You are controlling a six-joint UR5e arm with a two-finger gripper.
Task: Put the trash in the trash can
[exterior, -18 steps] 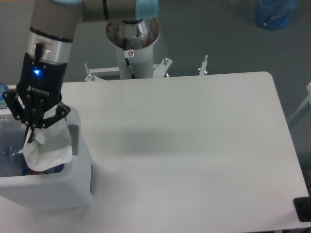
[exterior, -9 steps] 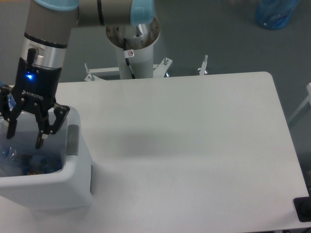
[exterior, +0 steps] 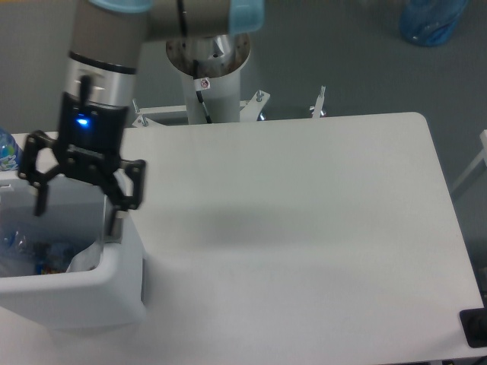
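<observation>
a second ago the gripper (exterior: 76,199) was pinched on the crumpled white tissue (exterior: 84,258) just above the trash can (exterior: 84,293); half a second ago its fingers had parted and the paper was gone from between them. now the tool has risen and slid toward 3 o'clock, with its fingers spread wide and nothing held.

the tissue shows as a white corner inside the bin, against the inner wall at the 3 o'clock side. beside it, toward 9 o'clock, the clear crinkled bottle (exterior: 30,255) lies in the bottom of the bin, a patch of red and blue label just visible. with both pieces of trash apparently inside, the task looks done or very nearly so; what remains, on this reading, is only for the arm to pull clear.

the arm (exterior: 106,57) reaches down from its pedestal base (exterior: 208,65) at 12 o'clock, wrist tilted well off vertical, blue status light lit. one finger hangs over the bin's opening, the other over its 3 o'clock rim near the grey panel (exterior: 116,222). the white table (exterior: 304,228) stretches away toward 3 o'clock. another bottle with a blue wrapper (exterior: 6,149) peeks in at the 9 o'clock frame edge, and a blue plastic bag (exterior: 432,19) sits on the floor toward 1 o'clock.
</observation>
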